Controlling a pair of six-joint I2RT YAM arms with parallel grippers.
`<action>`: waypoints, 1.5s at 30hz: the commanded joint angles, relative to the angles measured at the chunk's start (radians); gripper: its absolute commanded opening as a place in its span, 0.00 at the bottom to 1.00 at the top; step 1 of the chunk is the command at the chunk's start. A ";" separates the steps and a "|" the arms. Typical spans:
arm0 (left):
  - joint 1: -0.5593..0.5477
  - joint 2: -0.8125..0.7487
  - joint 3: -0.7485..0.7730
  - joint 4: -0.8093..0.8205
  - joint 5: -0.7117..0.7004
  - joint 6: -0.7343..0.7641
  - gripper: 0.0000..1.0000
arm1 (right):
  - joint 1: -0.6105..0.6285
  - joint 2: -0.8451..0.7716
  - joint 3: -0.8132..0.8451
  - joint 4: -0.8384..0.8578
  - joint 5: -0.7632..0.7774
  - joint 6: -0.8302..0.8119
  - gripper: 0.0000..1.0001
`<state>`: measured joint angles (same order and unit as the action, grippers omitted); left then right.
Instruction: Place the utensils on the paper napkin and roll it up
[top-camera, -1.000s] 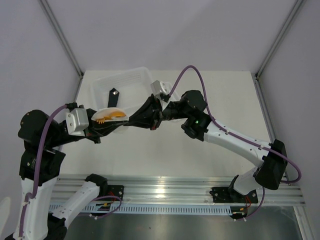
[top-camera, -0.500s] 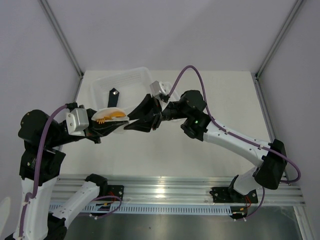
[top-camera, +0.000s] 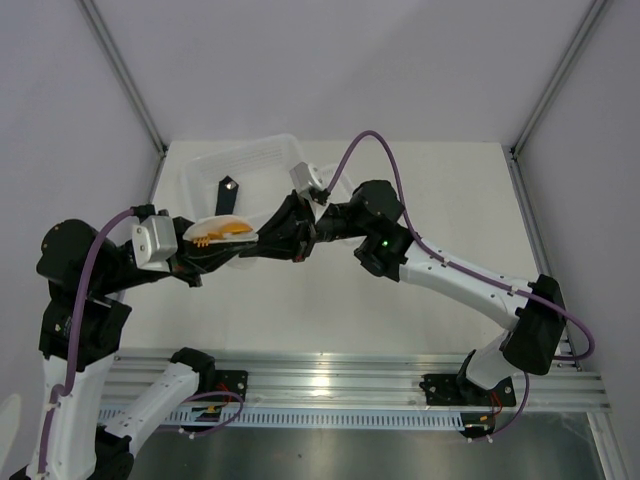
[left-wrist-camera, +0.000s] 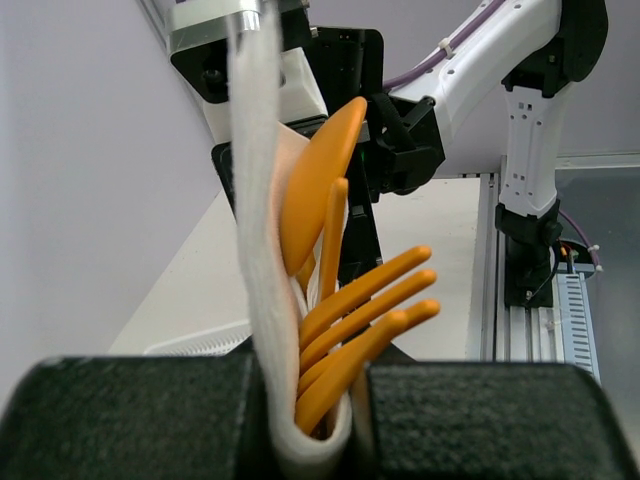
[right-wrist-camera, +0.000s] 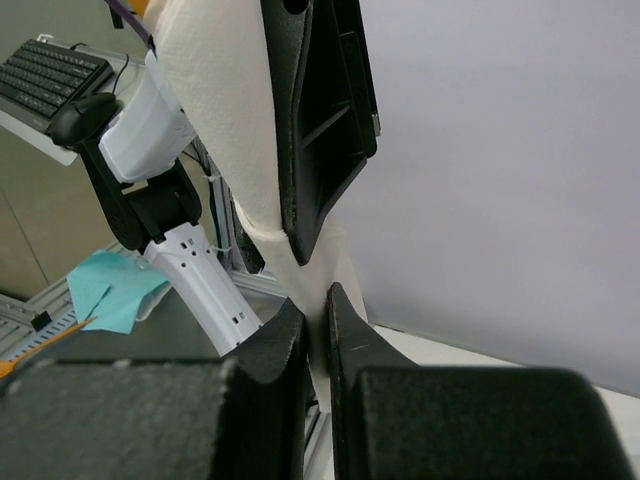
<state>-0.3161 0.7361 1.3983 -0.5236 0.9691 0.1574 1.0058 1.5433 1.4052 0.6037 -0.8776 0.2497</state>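
My left gripper (top-camera: 222, 247) is shut on the paper napkin (top-camera: 198, 232), which is folded around the orange utensils (top-camera: 226, 229), and holds the bundle above the table. In the left wrist view the napkin (left-wrist-camera: 255, 250) wraps a spoon (left-wrist-camera: 320, 170) and an orange fork with slim tines, clamped at the left gripper (left-wrist-camera: 320, 425). My right gripper (top-camera: 258, 245) meets the bundle from the right. In the right wrist view the right gripper (right-wrist-camera: 318, 325) is shut on a hanging edge of the napkin (right-wrist-camera: 220, 120).
A white plastic tray (top-camera: 262, 156) stands at the back, with a black flat bar with a white dot (top-camera: 226, 192) in it. A metal rail (top-camera: 330, 385) runs along the near edge. Off the table, a teal cloth (right-wrist-camera: 105, 290) and a keyboard (right-wrist-camera: 50, 70) show.
The right gripper opened wide half a second ago, moved left toward the bundle, and has now shut on the napkin's edge. The left gripper has held still.
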 joint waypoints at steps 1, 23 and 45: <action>-0.003 -0.003 -0.012 0.031 0.010 0.002 0.01 | 0.008 0.001 0.052 0.028 -0.004 0.019 0.00; -0.003 -0.098 0.027 -0.131 -0.275 0.184 1.00 | -0.082 0.046 0.176 -0.286 0.026 0.069 0.00; 0.098 -0.532 -0.601 -0.121 -0.760 0.429 0.99 | -0.266 0.344 0.486 -0.506 0.094 0.218 0.00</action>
<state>-0.2302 0.1471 0.8291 -0.7307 0.2565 0.5854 0.8040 1.7901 1.7573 0.1059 -0.8124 0.4076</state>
